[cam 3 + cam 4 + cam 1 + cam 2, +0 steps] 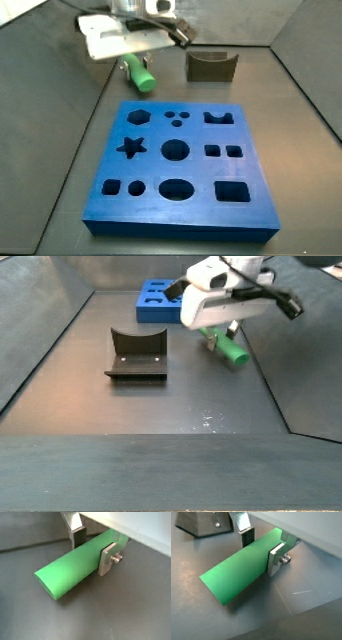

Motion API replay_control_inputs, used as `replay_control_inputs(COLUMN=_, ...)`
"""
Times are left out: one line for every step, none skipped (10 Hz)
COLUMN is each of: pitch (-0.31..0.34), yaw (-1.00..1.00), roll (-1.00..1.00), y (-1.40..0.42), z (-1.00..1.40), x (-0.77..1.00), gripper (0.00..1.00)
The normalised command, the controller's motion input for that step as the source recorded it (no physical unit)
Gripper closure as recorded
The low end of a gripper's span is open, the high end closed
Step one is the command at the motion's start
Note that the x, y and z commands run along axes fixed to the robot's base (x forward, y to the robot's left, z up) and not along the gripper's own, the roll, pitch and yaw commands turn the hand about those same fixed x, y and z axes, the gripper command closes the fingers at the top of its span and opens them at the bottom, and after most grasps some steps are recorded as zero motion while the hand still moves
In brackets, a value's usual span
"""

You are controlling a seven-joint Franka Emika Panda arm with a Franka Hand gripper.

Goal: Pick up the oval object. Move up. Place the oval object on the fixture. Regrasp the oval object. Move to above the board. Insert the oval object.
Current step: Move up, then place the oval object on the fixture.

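Claw (92, 549) clamped on oval object (70, 574) crosswise; peg's long axis about level.

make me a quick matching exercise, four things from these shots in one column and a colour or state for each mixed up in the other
Things:
1. peg
2. fixture
3. board
4. gripper

Colour or state:
A. blue, full of shaped holes
B. dark, standing bare with nothing on it
C. jaws closed on the peg
D. bright green, held between the silver fingers

Pairs: 1-D, 2-B, 3-A, 4-C
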Motion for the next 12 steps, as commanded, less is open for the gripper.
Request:
replay_control_inputs(pitch=0.078, yaw=0.0, roll=0.01, y=0.02, z=0.47, x=-0.02, gripper=1.0)
replay_control_inputs(pitch=0.074, yaw=0.0, roll=0.02, y=0.02, z=0.33, x=-0.01, gripper=1.0)
replay_control_inputs(pitch=0.062, yaw=-0.01, roll=0.02, y=0.02, z=0.19, x=-0.02, gripper=1.0)
replay_control_inputs(pitch=0.0, yaw=0.0, roll=0.0, y=0.0, z=1.0, x=0.0, gripper=1.0)
replay_control_inputs(pitch=0.009, yaw=0.0, roll=0.0, y=0.0, z=1.0, x=0.0, gripper=1.0)
replay_control_inputs(pitch=0.019, yaw=0.0, roll=0.0, y=0.0, z=1.0, x=-0.01, gripper=1.0)
replay_control_inputs(pitch=0.032, yaw=0.0, roll=0.01, y=0.0, z=1.0, x=-0.01, gripper=1.0)
replay_control_inputs(pitch=0.038, yaw=-0.01, roll=0.01, y=0.0, z=1.0, x=-0.01, gripper=1.0)
replay_control_inputs(pitch=0.038, yaw=-0.01, roll=0.02, y=0.01, z=1.0, x=-0.02, gripper=1.0)
replay_control_inputs(pitch=0.037, yaw=-0.01, roll=0.02, y=0.01, z=1.0, x=-0.02, gripper=1.0)
replay_control_inputs(pitch=0.04, yaw=-0.01, roll=0.03, y=0.02, z=1.0, x=-0.02, gripper=1.0)
replay_control_inputs(pitch=0.044, yaw=-0.01, roll=0.03, y=0.02, z=1.0, x=-0.02, gripper=1.0)
